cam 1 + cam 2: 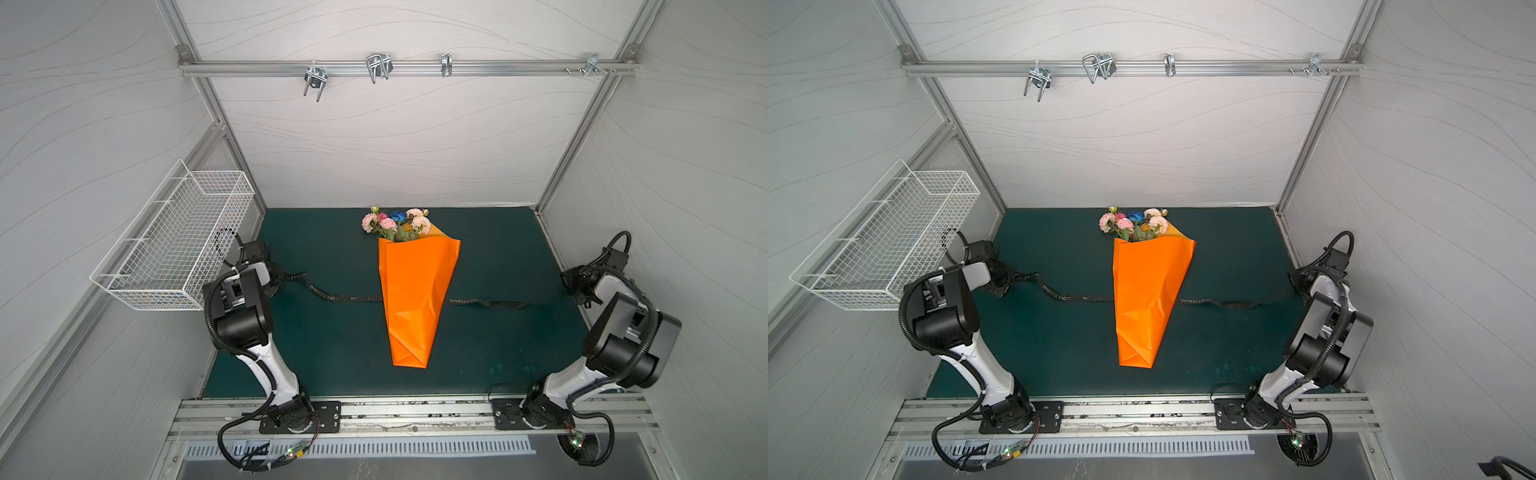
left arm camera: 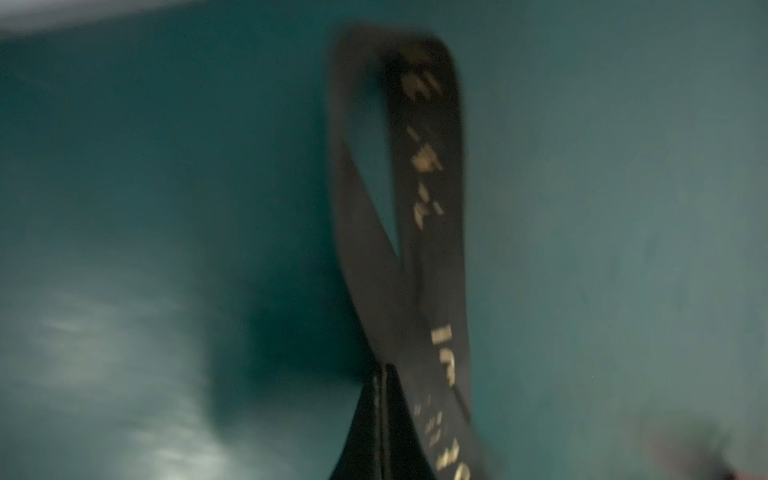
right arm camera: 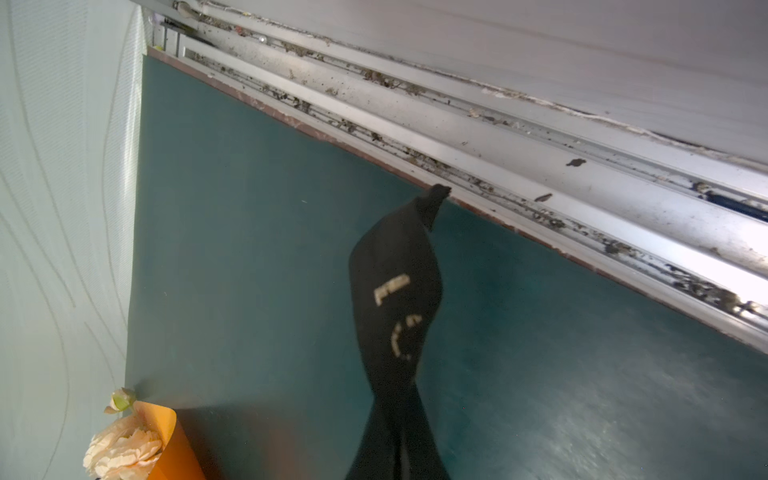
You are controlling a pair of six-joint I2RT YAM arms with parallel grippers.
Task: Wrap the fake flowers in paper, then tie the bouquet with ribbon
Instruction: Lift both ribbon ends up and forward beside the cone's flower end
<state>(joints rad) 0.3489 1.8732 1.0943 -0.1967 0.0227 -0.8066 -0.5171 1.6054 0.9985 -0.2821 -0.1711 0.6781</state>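
Note:
The bouquet of fake flowers [image 1: 395,223] [image 1: 1133,223] lies on the green mat, its pink, peach and blue blossoms pointing to the back wall. Its stems are hidden inside an orange paper cone [image 1: 415,299] [image 1: 1148,299]. A black ribbon with gold print [image 1: 324,293] [image 1: 1059,296] runs under the cone from side to side. My left gripper [image 1: 275,277] [image 1: 1004,282] [image 2: 384,374] is shut on the ribbon's left end, which loops beyond the tips [image 2: 432,187]. At the mat's right edge my right gripper [image 1: 575,291] [image 1: 1299,286] [image 3: 395,409] is shut on the ribbon's right end [image 3: 395,299].
A white wire basket [image 1: 174,245] hangs on the left wall behind the left arm. Metal hooks [image 1: 378,66] sit on a rail high on the back wall. The mat [image 1: 332,353] ends at an aluminium rail [image 3: 540,166] on the right.

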